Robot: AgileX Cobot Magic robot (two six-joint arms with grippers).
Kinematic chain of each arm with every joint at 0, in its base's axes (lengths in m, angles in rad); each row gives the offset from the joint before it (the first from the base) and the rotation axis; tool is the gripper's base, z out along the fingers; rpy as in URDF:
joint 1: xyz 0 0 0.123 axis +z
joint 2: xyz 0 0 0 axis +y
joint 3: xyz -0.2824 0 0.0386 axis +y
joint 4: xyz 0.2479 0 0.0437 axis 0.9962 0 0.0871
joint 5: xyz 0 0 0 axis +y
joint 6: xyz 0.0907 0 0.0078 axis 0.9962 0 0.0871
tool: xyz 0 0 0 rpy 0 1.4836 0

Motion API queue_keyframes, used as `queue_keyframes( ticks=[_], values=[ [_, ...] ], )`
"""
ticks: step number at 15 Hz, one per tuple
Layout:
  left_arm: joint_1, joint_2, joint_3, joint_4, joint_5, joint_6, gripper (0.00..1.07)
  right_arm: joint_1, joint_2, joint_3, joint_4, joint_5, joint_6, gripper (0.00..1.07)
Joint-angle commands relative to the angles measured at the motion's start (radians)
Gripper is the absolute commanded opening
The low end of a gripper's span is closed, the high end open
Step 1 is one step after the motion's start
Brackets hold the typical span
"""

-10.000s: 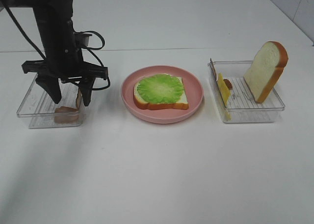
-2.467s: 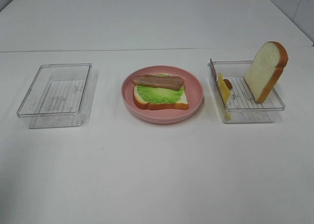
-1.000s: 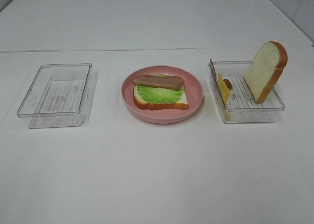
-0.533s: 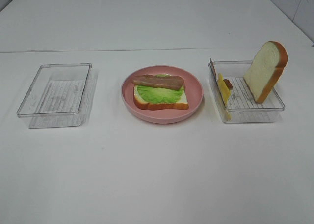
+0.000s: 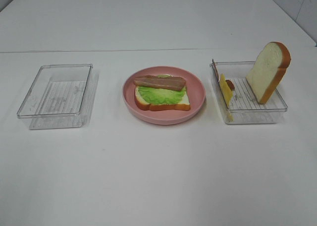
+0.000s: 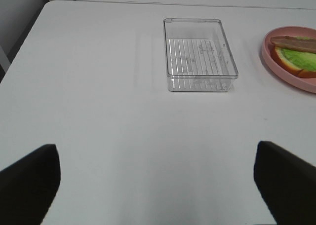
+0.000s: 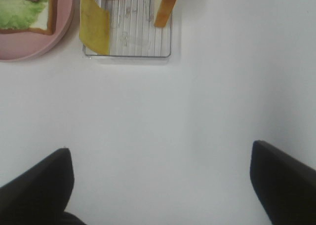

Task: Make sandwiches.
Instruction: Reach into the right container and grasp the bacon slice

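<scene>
From above, the sandwich (image 5: 162, 98) sits half-built on the pink plate (image 5: 197, 93) — bacon strip (image 5: 159, 82) on top, no arms in shot. Left wrist: left gripper (image 6: 158, 185) spread wide, empty. Right wrist: right gripper (image 7: 158, 185) wide too — I'd pinch the cheese slice (image 7: 94, 22) by its edge, lay it flat.

White table (image 5: 158, 176), plain surface. Pink plate (image 5: 198, 92) set directly on it; one clear tray (image 5: 57, 94) well to plate's left, second clear tray (image 5: 252, 116) near plate's right.
</scene>
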Motion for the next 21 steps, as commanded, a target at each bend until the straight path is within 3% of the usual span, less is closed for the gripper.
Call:
queue_keyframes(
  ticks=[1,7,12,15,21],
  values=[
    [0.003,-0.022,0.002,-0.005,-0.011,-0.003,1.00,-0.002,0.200,-0.168,0.018,0.031,-0.040,0.94],
    [0.003,-0.022,0.002,-0.005,-0.011,-0.003,1.00,0.208,0.725,-0.562,0.028,0.058,0.005,0.94],
    [0.003,-0.022,0.002,-0.005,-0.011,-0.003,1.00,0.207,1.031,-0.841,0.107,0.062,0.008,0.94],
    [0.003,-0.022,0.002,-0.005,-0.011,-0.003,1.00,0.206,1.147,-0.916,0.109,0.062,0.008,0.94],
    [0.003,-0.022,0.002,-0.005,-0.011,-0.003,1.00,0.206,1.244,-0.924,0.139,-0.026,0.008,0.94]
  ],
)
